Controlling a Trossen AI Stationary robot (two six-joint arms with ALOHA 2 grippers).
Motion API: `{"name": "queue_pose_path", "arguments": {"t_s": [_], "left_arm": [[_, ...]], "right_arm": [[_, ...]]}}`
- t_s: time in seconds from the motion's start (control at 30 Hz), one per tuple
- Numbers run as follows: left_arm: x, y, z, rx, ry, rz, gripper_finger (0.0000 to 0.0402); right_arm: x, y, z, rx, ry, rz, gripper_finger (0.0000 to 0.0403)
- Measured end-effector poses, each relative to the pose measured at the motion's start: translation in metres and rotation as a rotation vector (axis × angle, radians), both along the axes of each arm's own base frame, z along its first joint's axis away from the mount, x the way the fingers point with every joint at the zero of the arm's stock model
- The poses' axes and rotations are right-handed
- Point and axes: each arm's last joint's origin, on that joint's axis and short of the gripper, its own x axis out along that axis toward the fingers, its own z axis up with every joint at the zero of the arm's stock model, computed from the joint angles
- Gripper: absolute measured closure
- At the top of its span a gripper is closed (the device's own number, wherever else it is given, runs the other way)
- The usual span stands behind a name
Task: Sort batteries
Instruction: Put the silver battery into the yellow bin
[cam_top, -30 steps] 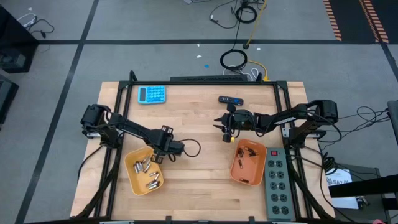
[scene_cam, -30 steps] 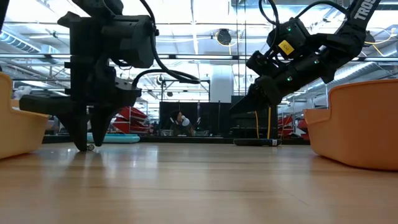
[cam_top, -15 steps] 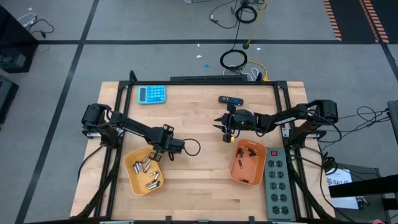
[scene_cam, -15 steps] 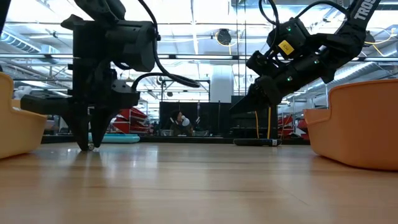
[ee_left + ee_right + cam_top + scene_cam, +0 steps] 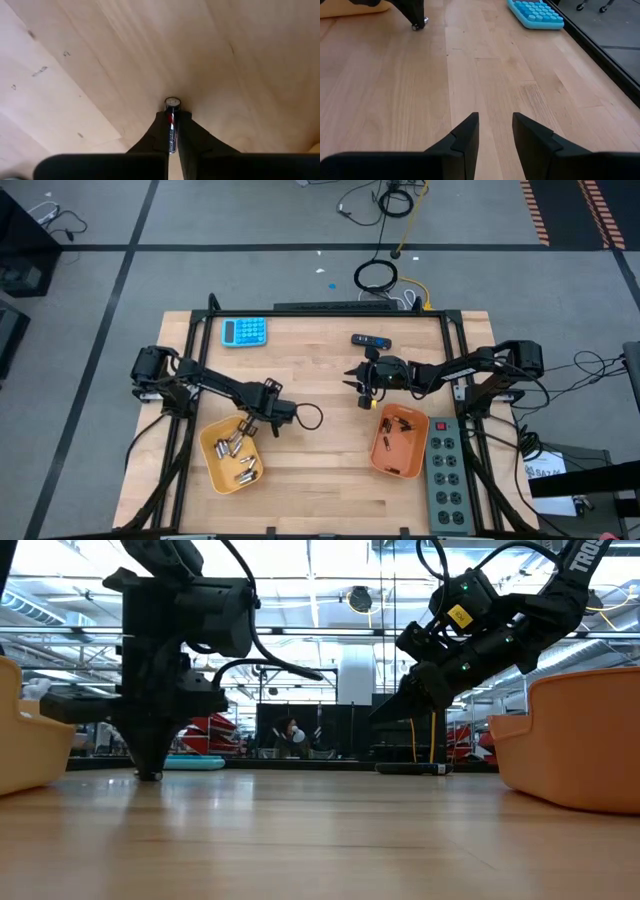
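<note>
My left gripper point(image 5: 262, 418) points down at the table just beyond the yellow tray's point(image 5: 213, 470) far right corner and is shut on one small battery point(image 5: 171, 125) that lies on the wood. Several silvery batteries point(image 5: 238, 455) lie in that tray. The orange tray point(image 5: 405, 465) at the right holds a few darker batteries point(image 5: 402, 423). My right gripper point(image 5: 354, 380) hangs above the table's middle, slanting down toward the left side. It is open point(image 5: 495, 132) with nothing between its fingers. My left gripper pinches the battery's round sides point(image 5: 171, 131) between its two fingertips point(image 5: 161, 131), which come from above, pointing down. The fingers lie across the battery, and its silvery end cap point(image 5: 172, 103) sticks out past them. The battery rests on the table top.
A blue calculator point(image 5: 244, 331) lies at the far left. A black gadget with a blue end point(image 5: 371, 340) lies at the far middle. A grey power strip point(image 5: 449, 472) runs along the right edge beside the orange tray. Bare wood lies between the two trays.
My left gripper has shut on the battery lying on the table: its fingertips stood apart a second ago and now meet around it. It has also rolled a little about the line it points along. The battery stays on the wood.
</note>
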Motion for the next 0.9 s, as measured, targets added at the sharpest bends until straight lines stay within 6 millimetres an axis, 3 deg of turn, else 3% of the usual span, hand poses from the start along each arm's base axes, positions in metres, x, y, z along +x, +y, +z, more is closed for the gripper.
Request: {"name": "queue_pose_path", "arguments": {"t_s": [0.2, 0.5, 0.63, 0.77, 0.9], "left_arm": [[0.003, -0.001, 0.004, 0.0, -0.012, 0.001, 0.0385], [0.014, -0.003, 0.05, -0.039, -0.178, 0.104, 0.04], [0.012, -0.003, 0.052, -0.053, -0.179, 0.141, 0.04], [0.016, 0.002, 0.053, -0.012, -0.262, 0.297, 0.0394], [0.026, 0.019, 0.055, -0.005, -0.398, 0.489, 0.0356]], "right_arm": [[0.0, 0.0, 0.0, 0.0, 0.0, 0.0, 0.0294], [0.0, 0.0, 0.0, 0.0, -0.001, 0.0, 0.0294], [0.0, 0.0, 0.0, 0.001, -0.001, 0.0, 0.0294], [0.0, 0.0, 0.0, 0.002, -0.005, -0.001, 0.0294], [0.001, 0.0, 0.002, 0.03, -0.026, -0.017, 0.0294]]}}
